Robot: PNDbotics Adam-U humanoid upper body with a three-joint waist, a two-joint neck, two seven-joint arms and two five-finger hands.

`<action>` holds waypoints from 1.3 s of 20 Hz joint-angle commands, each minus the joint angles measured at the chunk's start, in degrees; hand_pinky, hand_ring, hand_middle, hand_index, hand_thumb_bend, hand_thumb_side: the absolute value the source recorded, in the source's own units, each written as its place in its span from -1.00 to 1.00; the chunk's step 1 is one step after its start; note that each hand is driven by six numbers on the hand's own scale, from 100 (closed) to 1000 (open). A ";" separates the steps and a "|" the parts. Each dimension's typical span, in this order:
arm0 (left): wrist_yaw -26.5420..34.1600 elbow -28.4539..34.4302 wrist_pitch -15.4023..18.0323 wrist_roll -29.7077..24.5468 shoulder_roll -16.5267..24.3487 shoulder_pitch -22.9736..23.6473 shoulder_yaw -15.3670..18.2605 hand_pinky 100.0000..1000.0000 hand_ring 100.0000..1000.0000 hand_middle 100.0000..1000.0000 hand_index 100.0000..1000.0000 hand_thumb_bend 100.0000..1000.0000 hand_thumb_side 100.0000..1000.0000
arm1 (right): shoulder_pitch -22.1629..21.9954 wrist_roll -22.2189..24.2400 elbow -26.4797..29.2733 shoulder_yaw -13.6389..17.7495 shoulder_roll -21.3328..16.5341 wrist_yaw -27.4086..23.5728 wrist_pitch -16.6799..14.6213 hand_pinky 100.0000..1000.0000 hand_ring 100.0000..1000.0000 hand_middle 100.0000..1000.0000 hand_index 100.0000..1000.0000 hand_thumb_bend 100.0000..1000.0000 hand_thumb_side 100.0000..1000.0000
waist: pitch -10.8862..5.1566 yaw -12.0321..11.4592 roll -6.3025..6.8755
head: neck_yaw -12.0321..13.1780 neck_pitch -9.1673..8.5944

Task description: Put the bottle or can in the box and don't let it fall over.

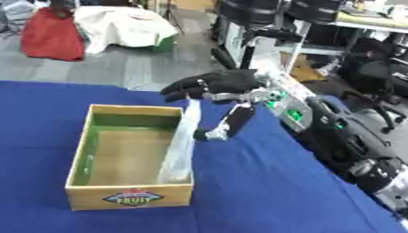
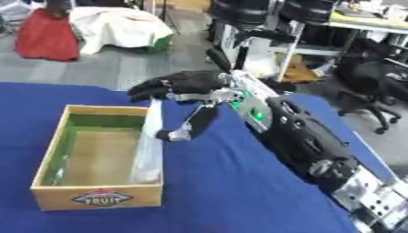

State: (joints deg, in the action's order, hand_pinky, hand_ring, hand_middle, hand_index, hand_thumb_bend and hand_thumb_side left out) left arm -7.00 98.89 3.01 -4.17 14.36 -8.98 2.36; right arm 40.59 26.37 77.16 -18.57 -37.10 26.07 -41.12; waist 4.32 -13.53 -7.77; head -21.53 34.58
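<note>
Right hand over box far corner, fingers curled, grip unclear, bottle visible, pale streak along right wall.

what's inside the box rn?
Inside the wooden box, a tall clear bottle stands upright against the right wall, top under the right hand. The rest shows bare brown floor and green inner walls. The bottle's base is hidden behind the front wall.
</note>
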 commanded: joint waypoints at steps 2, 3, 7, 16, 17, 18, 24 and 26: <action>-0.41 0.71 0.03 0.31 0.86 -0.28 0.48 0.27 0.03 -0.09 0.72 -0.52 0.47 | 0.87 9.04 -2.62 2.05 -0.47 -4.55 -7.15 0.55 1.00 1.00 1.00 -1.00 0.44 | -0.58 0.14 0.68 | -0.05 -0.93; -0.43 0.73 0.04 0.31 0.83 -0.32 0.47 0.27 0.03 -0.08 0.72 -0.52 0.47 | 1.07 9.24 -3.10 2.43 -0.10 -5.55 -6.76 0.54 1.00 1.00 1.00 -1.00 0.40 | -0.50 0.07 0.74 | -0.12 -0.87; -0.40 0.78 0.00 0.40 0.74 -0.43 0.58 0.27 0.03 -0.08 0.72 -0.53 0.47 | 1.18 10.00 -4.41 3.93 0.41 -9.44 -5.17 0.52 1.00 1.00 1.00 -1.00 0.40 | -0.28 0.18 0.81 | -0.08 -0.64; -0.37 0.63 -0.15 1.89 0.08 -0.03 2.16 0.27 0.03 -0.08 0.72 -0.53 0.47 | -12.72 4.29 -6.30 15.67 -0.82 -19.98 2.02 0.42 1.00 1.00 1.00 -1.00 0.53 | 0.04 3.89 1.29 | 2.75 -0.96; -0.35 0.64 -0.16 2.06 0.03 0.05 2.30 0.27 0.03 -0.08 0.72 -0.53 0.46 | -16.01 2.21 -5.13 17.44 -1.06 -23.92 3.24 0.41 1.00 1.00 1.00 -1.00 0.53 | 0.03 4.30 1.34 | 3.07 -0.86; -0.33 0.67 -0.17 2.28 0.02 0.17 2.49 0.27 0.03 -0.08 0.72 -0.54 0.46 | -19.11 -0.04 -3.85 19.35 -0.79 -27.87 4.88 0.40 1.00 1.00 1.00 -1.00 0.51 | 0.01 4.85 1.41 | 3.54 -0.70; -0.18 0.95 -0.10 3.85 0.28 1.17 3.19 0.26 0.02 -0.09 0.72 -0.55 0.45 | -33.13 -8.15 8.33 26.84 8.61 -50.37 17.63 0.34 1.00 1.00 1.00 -1.00 0.44 | -0.19 7.76 1.79 | 7.61 1.58; -0.16 1.00 -0.08 4.17 0.35 1.41 3.25 0.26 0.02 -0.09 0.72 -0.55 0.45 | -35.70 -8.79 12.50 28.25 11.22 -51.98 20.45 0.34 1.00 1.00 1.00 -1.00 0.44 | -0.31 8.25 1.85 | 8.30 2.06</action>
State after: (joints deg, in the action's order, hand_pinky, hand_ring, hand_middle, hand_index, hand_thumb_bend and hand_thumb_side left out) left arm -7.06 98.88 2.87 -0.43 14.03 -7.32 5.17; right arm 4.57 18.24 86.05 7.99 -26.06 -23.56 -22.50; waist 4.73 -5.26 -6.23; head -13.83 36.23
